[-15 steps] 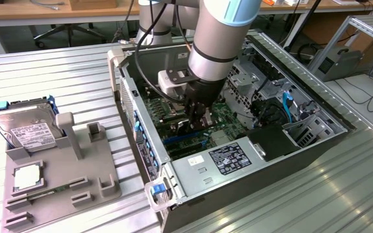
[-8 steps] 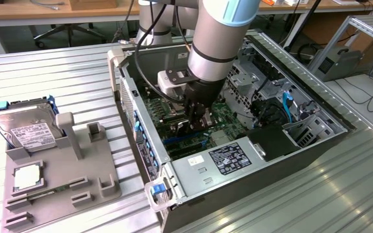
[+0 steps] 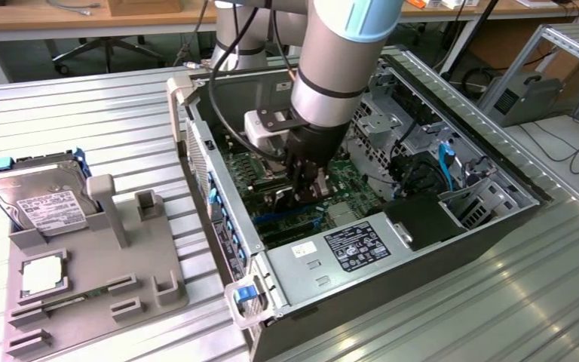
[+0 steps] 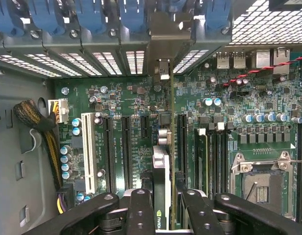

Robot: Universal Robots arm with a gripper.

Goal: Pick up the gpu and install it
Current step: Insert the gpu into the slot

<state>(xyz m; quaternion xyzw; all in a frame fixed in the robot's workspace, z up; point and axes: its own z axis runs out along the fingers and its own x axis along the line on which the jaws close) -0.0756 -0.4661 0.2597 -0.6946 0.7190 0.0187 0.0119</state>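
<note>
Inside the open computer case point(image 3: 201, 143), my gripper point(image 3: 304, 188) reaches down over the green motherboard point(image 3: 345, 181). It is shut on the gpu point(image 4: 162, 169), a thin card seen edge-on between the two black fingers point(image 4: 141, 210). The card's silver bracket point(image 4: 166, 36) stands against the row of rear slot openings with blue clips. The card runs over the motherboard point(image 4: 116, 98) beside a long black expansion slot point(image 4: 181, 142). In the exterior view the gpu point(image 3: 287, 199) shows as a dark sliver below the fingers. Whether its edge sits in a slot I cannot tell.
A grey fixture point(image 3: 159, 290) on the exterior view's left holds a silver hard drive point(image 3: 43, 200) and a square CPU chip point(image 3: 43, 273). In the case are the power supply point(image 3: 355, 245), blue cables point(image 3: 445, 162), a braided cable bundle point(image 4: 36, 120) and an empty CPU socket point(image 4: 261, 183).
</note>
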